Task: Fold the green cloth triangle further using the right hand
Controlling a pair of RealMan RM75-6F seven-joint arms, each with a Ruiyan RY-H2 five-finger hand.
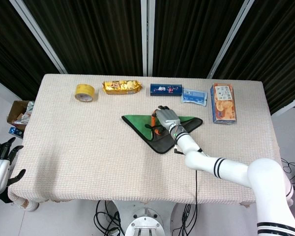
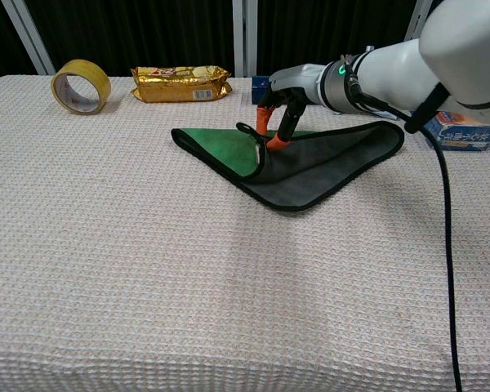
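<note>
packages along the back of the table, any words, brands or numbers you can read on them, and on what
None reads clearly.
Gold snack pack: white label, print too small.
Blue box: white marks, blurred.
Pale blue pouch: print blurred.
Cracker box: picture visible, text illegible.
Yellow tape roll: no text seen.

Desk (image 2: 147, 286) covering: coarse waffle-weave fabric, matt. Cloth (image 2: 310, 167): soft, matt, green face, grey reverse, black stitched edging. My right robot hand (image 2: 287, 86): smooth grey plastic, orange rubbery fingertips (image 2: 274, 140). Snack packet (image 2: 180, 83): glossy gold foil.
</note>
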